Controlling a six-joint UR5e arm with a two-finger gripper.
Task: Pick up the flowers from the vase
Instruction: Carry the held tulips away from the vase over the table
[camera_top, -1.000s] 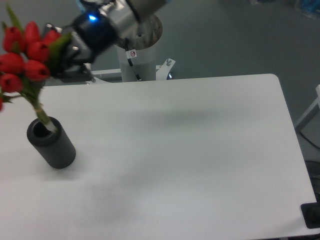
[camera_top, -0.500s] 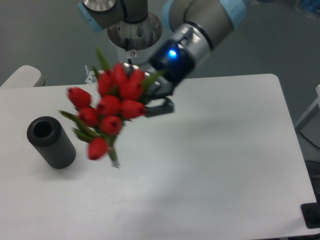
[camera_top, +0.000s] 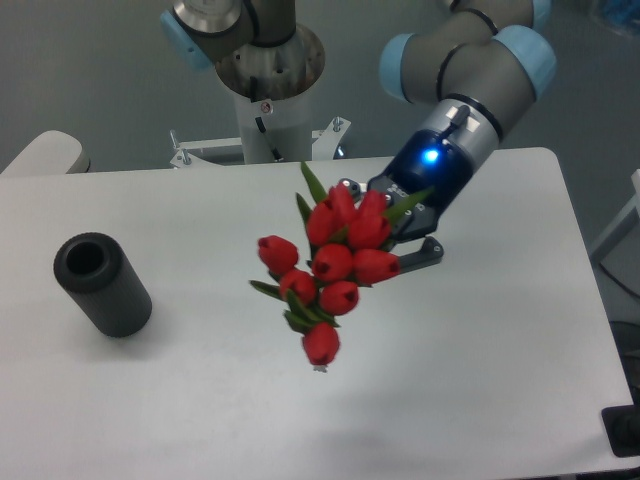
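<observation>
Flowers (camera_top: 335, 265) are out of the vase and in the air over the middle of the tabletop (camera_top: 500, 380). I count roughly nine closed red buds, glossy and egg-shaped, with narrow green leaves poking out between them; the bunch hangs diagonally, lowest bud pointing down-left. Pincer (camera_top: 405, 235) is clamped on the bunch at its upper-right end. One dark finger (camera_top: 425, 255) shows just beside the buds, the other is hidden behind them, so I can't read the exact jaw gap from here. Wrist housing is dark with a lit blue LED, arm joints grey with pale blue caps. Vase (camera_top: 102, 284) stands at the left of the tabletop, well apart from the bunch: matte dark grey cylinder, thick wall, round mouth, nothing in it that I can see. Tabletop is smooth white with rounded corners.
</observation>
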